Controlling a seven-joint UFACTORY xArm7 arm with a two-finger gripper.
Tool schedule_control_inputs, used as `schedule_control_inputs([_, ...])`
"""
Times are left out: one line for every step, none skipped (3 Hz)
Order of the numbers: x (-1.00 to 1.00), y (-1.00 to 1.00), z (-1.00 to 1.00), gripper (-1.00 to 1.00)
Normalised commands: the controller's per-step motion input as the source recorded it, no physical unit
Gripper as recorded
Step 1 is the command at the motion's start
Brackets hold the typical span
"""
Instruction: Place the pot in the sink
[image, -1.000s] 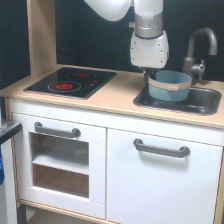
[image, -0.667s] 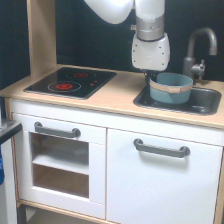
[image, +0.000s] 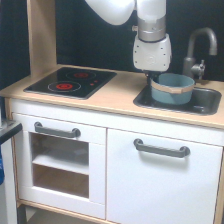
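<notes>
The light-blue pot (image: 172, 89) with its tan band is held over the dark grey sink (image: 210, 104), above the basin's left half. The curved grey faucet (image: 200, 47) stands behind it. My gripper (image: 150, 76) hangs straight down from the white wrist and meets the pot's left rim. Only the dark finger stubs show below the wrist housing; they appear closed on the rim.
The black stovetop (image: 70, 82) with red rings lies on the wooden counter at the exterior view's left. A wooden side post (image: 41, 35) rises at the back left. White cupboard doors with grey handles (image: 161, 148) are below.
The pot has moved slightly down and towards the exterior view's right, lower over the sink, together with my gripper.
</notes>
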Motion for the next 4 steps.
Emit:
schedule_control_inputs([0.02,0.0,-0.18,0.64])
schedule_control_inputs([0.02,-0.07,0.08,0.95])
schedule_control_inputs([-0.01,-0.06,0.41,1.0])
schedule_control_inputs([-0.15,-0.08,0.53,1.0])
